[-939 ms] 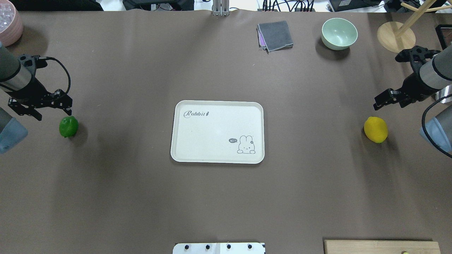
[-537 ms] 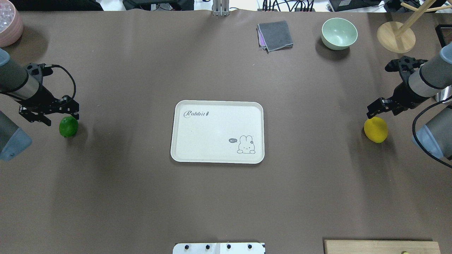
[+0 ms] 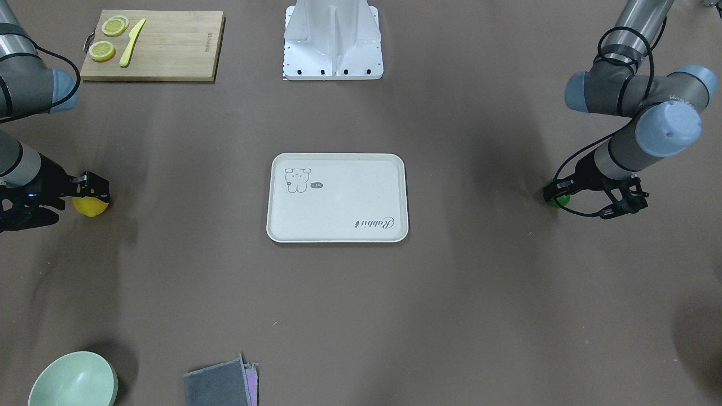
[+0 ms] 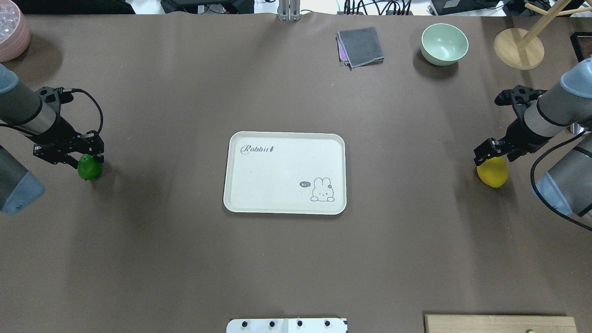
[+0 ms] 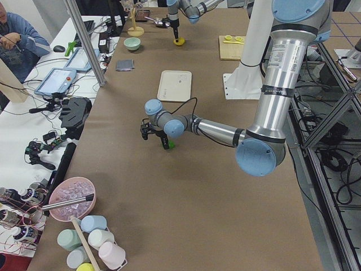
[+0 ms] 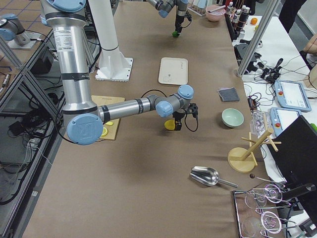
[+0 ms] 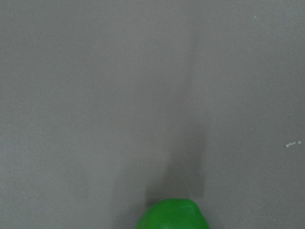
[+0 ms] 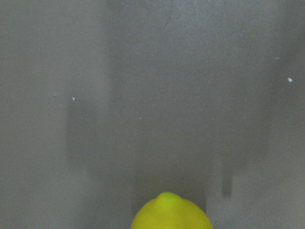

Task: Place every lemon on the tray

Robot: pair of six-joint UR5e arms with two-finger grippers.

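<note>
we count two oval lemons (green lemon (image 4: 89, 170) frame-left, yellow lemon (image 4: 493, 175) frame-right), one flat tray (image 4: 277, 175); left hand (image 4: 86, 157), right hand (image 4: 494, 158) spread apart.

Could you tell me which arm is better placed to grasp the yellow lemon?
Right: the right gripper hangs open at the yellow lemon; the left gripper is far off, at the green lemon.

The left arm (image 4: 22, 110) and right arm (image 4: 551, 111) are silver-grey tubes with rounded joints capped in pale blue; one cap bears dark lettering too small to read. Each wrist turns black and ends in a matt black, angular piece: the left claw (image 4: 87, 159) and the right claw (image 4: 491, 158). A thin black cable (image 4: 101, 115) loops off each wrist. The white pedestal (image 3: 333, 39) carries a row of dark screws.
</note>
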